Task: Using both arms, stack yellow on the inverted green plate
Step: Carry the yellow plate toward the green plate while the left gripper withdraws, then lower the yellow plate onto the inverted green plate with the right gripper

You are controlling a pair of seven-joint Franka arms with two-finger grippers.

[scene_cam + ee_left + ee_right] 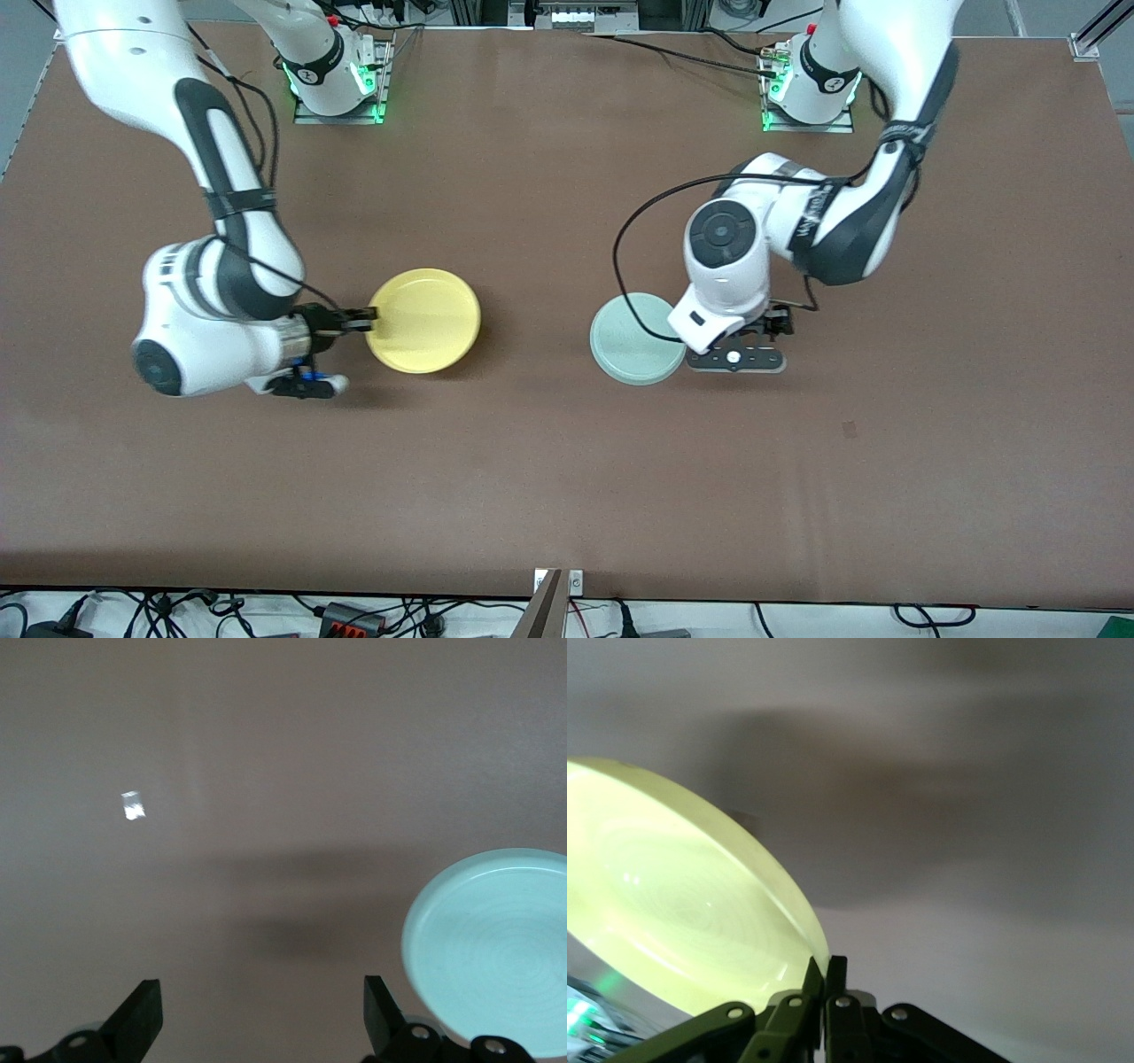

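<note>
1. Two grippers worked. The right gripper (370, 319) pinched the yellow plate (425, 320) by its rim at that plate's 9 o'clock in the front view, its fingers (824, 979) nearly together on the edge.
2. The left gripper (263, 1014) hung wide apart just beside the green plate (634, 339), touching nothing.
3. That plate lay bottom-up on the table (567, 478), well apart from yellow, toward the left arm's end.

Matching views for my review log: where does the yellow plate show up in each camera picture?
Front view: the yellow plate is toward the right arm's end of the table, its rim pinched by the right tool.
Left wrist view: not in it; only the green plate shows.
Right wrist view: fills the lower corner, tilted, rim between the fingers.
Shared landmark: the brown table.
</note>
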